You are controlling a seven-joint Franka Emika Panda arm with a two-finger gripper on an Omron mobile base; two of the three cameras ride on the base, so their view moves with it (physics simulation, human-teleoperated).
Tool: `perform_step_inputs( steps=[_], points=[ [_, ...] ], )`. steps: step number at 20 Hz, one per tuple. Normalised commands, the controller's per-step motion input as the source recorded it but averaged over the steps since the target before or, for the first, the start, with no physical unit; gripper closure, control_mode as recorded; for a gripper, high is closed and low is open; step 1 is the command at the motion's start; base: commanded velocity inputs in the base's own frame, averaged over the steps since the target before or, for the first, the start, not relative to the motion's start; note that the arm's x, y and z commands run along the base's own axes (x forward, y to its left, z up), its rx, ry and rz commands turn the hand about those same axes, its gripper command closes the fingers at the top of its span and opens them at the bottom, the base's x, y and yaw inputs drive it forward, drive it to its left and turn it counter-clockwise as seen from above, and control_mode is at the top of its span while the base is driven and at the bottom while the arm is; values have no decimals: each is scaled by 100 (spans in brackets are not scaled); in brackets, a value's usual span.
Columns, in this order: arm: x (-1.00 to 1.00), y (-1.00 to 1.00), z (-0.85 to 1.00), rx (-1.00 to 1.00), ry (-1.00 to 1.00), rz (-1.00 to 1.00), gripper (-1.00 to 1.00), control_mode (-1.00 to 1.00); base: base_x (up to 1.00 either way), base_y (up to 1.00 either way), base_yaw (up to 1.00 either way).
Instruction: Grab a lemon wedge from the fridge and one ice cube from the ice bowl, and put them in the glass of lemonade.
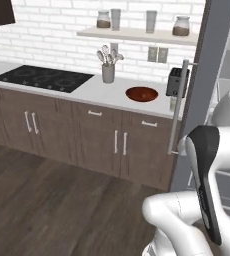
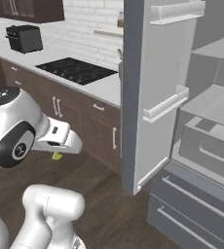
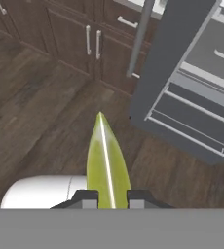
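My gripper [image 3: 111,197] is shut on the lemon wedge [image 3: 106,160], a yellow-green sliver standing up between the two dark finger tips. In the right base view the gripper [image 2: 58,151] hangs over the wooden floor, left of the fridge, and the wedge [image 2: 57,156] peeks out below it. The grey fridge [image 2: 201,121] stands with its left door [image 1: 207,75] swung open. On the counter sits the reddish-brown ice bowl [image 1: 141,93]; I cannot make out an ice cube in it. A small pale glass [image 1: 173,103], possibly the glass of lemonade, is partly hidden behind the door handle.
A black toaster [image 1: 177,81] and a grey utensil cup [image 1: 108,73] flank the bowl, with a cooktop [image 1: 42,78] further left. The open fridge door [image 2: 153,97] juts between my arm and the counter. Dark cabinets [image 3: 89,39] line the floor's far edge.
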Motion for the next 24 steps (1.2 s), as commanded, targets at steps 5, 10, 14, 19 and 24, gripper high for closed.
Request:
perform_step_inputs(
  steps=[5,10,14,19,24],
  points=[
    [0,0,0,0,0,0,100,100,100,100,-18],
    [0,0,0,0,0,0,100,100,100,36,1],
    [0,0,0,0,0,0,100,100,99,-25,26],
    [0,0,0,0,0,0,100,100,51,28,2],
    [0,0,0,0,0,0,100,100,16,90,-20]
  ],
)
